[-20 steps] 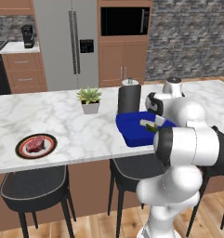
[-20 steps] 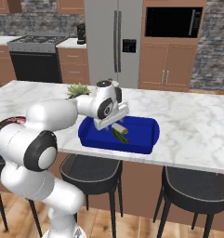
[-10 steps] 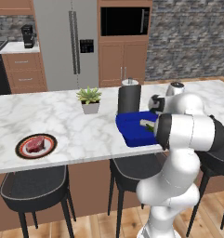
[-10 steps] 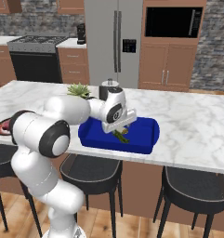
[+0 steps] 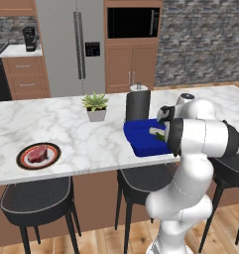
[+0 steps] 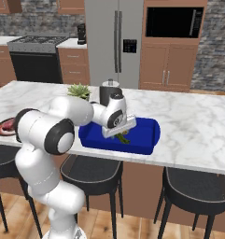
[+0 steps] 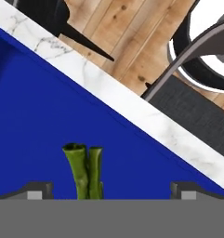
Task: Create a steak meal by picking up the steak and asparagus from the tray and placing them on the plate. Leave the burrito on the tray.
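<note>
The white arm is reaching low over the flat deep-blue rectangular tray [image 6: 142, 135] on the white marbled worktop [image 5: 81, 141], and its two-finger gripper [image 7: 108, 188] hangs right over the tray floor. In the hand view the jaws are spread wide, one dark tip at each lower corner, and the thin dark green asparagus stalks [image 7: 84, 171] stand up between them, closer to the left tip, with clear blue showing on both sides, so nothing is pinched. From the right base view the asparagus [image 6: 122, 137] peeks out just under the white hand, lying inside the tray near its front wall. In the left base view a bit of green shows at the tray's [image 5: 141, 139] right end beside the arm's forearm. Over at the far left of the worktop, well apart from the tray, sits the round plate with black rim and orange-red ring [image 5: 23, 155], and the chunky red-pink steak [image 5: 36, 153] is already lying on its centre. A spiky green potted plant in a white pot [image 5: 96, 105] stands between plate and tray, further back, and a dark cylindrical canister with a pale lid [image 5: 138, 102] stands just behind the tray. The burrito is hidden behind the arm; I cannot make it out.
</note>
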You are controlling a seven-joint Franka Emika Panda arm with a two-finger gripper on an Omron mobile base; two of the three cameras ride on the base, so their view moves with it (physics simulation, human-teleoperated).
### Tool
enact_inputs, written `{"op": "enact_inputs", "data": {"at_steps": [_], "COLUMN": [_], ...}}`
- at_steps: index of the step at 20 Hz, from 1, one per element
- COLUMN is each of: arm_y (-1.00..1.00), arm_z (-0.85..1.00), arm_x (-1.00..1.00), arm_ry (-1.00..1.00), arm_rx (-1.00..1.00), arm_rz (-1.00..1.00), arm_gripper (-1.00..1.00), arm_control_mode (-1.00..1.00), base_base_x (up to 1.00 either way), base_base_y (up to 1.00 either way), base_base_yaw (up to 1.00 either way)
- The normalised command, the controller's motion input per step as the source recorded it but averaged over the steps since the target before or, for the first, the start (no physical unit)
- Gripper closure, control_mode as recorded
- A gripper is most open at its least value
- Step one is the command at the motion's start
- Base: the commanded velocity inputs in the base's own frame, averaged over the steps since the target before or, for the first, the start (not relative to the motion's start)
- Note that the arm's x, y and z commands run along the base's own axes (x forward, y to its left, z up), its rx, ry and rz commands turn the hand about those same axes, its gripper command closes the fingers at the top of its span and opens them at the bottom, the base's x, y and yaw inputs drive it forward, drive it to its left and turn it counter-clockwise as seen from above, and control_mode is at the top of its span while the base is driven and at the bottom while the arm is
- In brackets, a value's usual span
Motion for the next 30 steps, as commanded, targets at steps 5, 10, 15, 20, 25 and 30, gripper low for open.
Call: {"op": "enact_inputs", "data": {"at_steps": [5,10,15,20,25,30], "arm_y": [0.32,0.24,0.29,0.10,0.00,0.12], "arm_z": [-0.26,-0.24,-0.21,-0.27,-0.41,-0.38], "arm_x": [0.21,0.31,0.42,0.35,0.26,0.02], "arm_ry": [0.00,0.00,0.00,0.00,0.00,0.01], "arm_rx": [0.00,0.00,0.00,0.00,0.00,0.00], "arm_rz": [-0.16,-0.17,-0.19,-0.20,-0.19,-0.12], "arm_gripper": [-1.00,-1.00,-1.00,-1.00,-1.00,1.00], "arm_control_mode": [-1.00,-1.00,-1.00,-1.00,-1.00,-1.00], "base_base_x": [0.00,0.00,0.00,0.00,0.00,0.00], "base_base_y": [0.00,0.00,0.00,0.00,0.00,0.00], "base_base_yaw": [0.00,0.00,0.00,0.00,0.00,0.00]}}
